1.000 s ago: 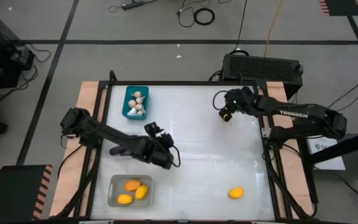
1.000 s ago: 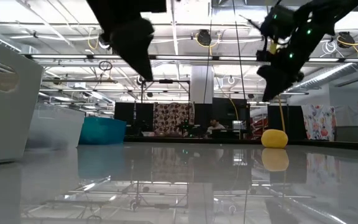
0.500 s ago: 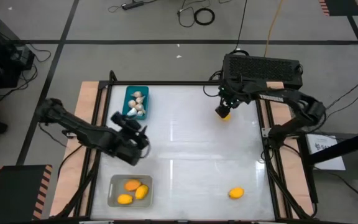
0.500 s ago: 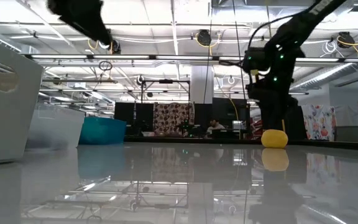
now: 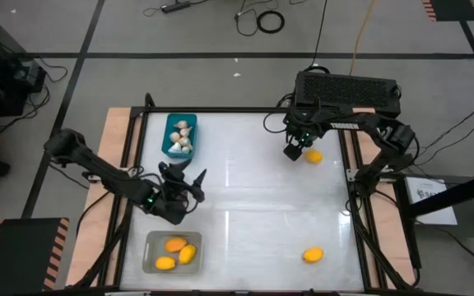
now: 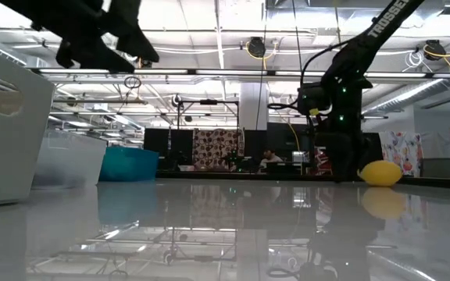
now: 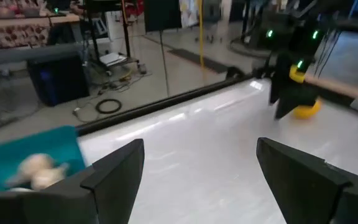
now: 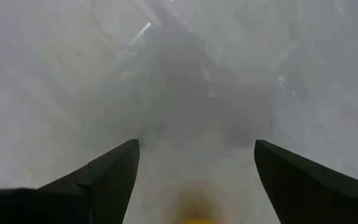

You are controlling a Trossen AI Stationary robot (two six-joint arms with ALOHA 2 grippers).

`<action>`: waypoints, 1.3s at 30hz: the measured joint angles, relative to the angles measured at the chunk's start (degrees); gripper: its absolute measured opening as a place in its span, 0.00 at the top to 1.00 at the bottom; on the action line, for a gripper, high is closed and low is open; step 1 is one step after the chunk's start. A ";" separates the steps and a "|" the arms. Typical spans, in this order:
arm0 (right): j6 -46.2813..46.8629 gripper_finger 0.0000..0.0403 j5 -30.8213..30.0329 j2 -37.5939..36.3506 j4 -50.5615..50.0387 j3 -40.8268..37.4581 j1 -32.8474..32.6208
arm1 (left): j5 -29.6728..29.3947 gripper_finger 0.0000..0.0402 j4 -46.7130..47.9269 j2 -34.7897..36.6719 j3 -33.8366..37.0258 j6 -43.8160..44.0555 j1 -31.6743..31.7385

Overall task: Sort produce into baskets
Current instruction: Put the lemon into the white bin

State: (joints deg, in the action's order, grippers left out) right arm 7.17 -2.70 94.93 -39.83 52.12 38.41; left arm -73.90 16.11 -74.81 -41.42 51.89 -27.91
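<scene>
My right gripper (image 5: 293,150) (image 8: 196,148) points down at the table's far right, open. A yellow lemon (image 5: 313,156) (image 6: 381,173) rests on the table just right of it and shows as a yellow blur (image 8: 194,213) in the right wrist view. My left gripper (image 5: 184,186) (image 7: 197,180) hangs open and empty above the table's left part. It is between the teal basket (image 5: 180,134) holding garlic bulbs (image 5: 183,138) and the pale basket (image 5: 172,252) holding two lemons (image 5: 176,252) and an orange-coloured fruit. Another lemon (image 5: 312,256) lies near the front right. My right gripper stands close beside the lemon (image 6: 381,173), fingers pointing down; I cannot tell whether a finger touches it.
A black box with cables (image 5: 348,89) sits beyond the table's far right edge. The middle of the white tabletop (image 5: 253,205) is bare. Wooden side strips (image 5: 115,164) and the arms' frames border the table left and right.
My right gripper has come down onto the far right of the table, tipped to point down, and opened. The lemon there has shifted toward the right edge. My left gripper has drawn back from the table's middle toward the left edge, rolling as it went, and stays open.
</scene>
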 joint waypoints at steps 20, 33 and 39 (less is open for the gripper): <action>5.03 0.23 -1.90 -0.65 -22.60 8.95 -1.77 | 6.42 0.21 -19.23 -5.74 -1.83 -23.80 3.22; 6.82 0.23 -7.27 -0.65 -27.35 8.68 -2.58 | 6.63 0.21 -18.61 -5.74 -1.83 -23.89 3.20; 8.37 0.23 -7.81 -0.65 -26.03 8.66 -3.14 | 7.55 0.21 -18.61 -5.74 -1.83 -23.84 3.19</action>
State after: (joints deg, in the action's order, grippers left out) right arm 15.54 -10.51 94.28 -65.85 60.77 35.27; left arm -66.35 -2.50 -80.55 -43.24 28.05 -24.72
